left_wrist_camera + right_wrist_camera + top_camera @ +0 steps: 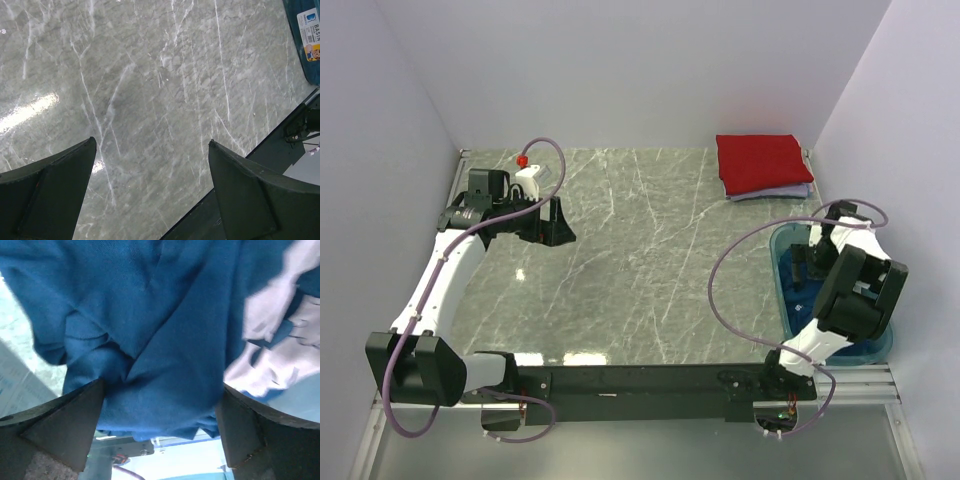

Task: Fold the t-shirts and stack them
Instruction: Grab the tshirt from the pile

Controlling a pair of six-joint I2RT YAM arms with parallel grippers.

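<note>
A folded red t-shirt (763, 162) lies on a folded pale lavender t-shirt (775, 193) at the back right of the table. The dark blue t-shirt (165, 315) is crumpled in the teal tub (778, 243), its white print (280, 335) showing at the right of the right wrist view. My right gripper (161, 385) is open, down in the tub (809, 262), its jaws wide apart with a bunch of the blue cloth between them. My left gripper (556, 222) is open and empty above the bare table at the left (151, 142).
The marble table top (650, 260) is walled in white at the back and both sides. The tub stands at the table's right edge, and its labelled corner (306, 35) shows in the left wrist view. The black arm rail (650, 380) runs along the near edge.
</note>
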